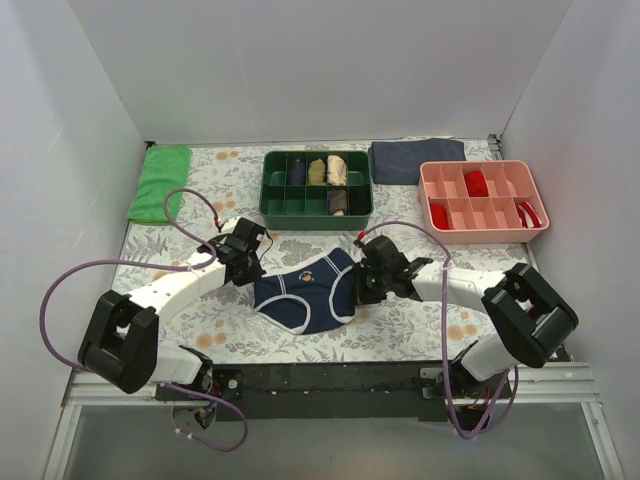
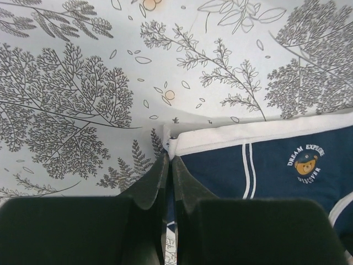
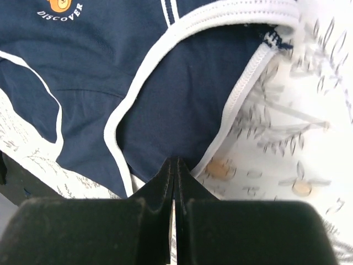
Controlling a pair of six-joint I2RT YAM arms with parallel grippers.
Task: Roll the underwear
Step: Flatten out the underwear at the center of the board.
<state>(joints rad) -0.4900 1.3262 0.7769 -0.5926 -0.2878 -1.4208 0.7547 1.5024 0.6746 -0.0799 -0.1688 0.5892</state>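
The underwear is a pair of navy briefs with white piping. It lies spread on the floral table cover between the two arms, with its waistband towards the far side. My left gripper is shut on the left corner of the white waistband; in the left wrist view the fingertips pinch that corner, and the underwear shows a bear emblem. My right gripper is shut on the underwear's right edge; in the right wrist view the underwear meets the closed gripper.
A green compartment tray with rolled garments stands at the back centre. A pink compartment tray with red items stands at the back right. A dark grey-blue folded cloth lies behind it. A green cloth lies at the back left. White walls enclose the table.
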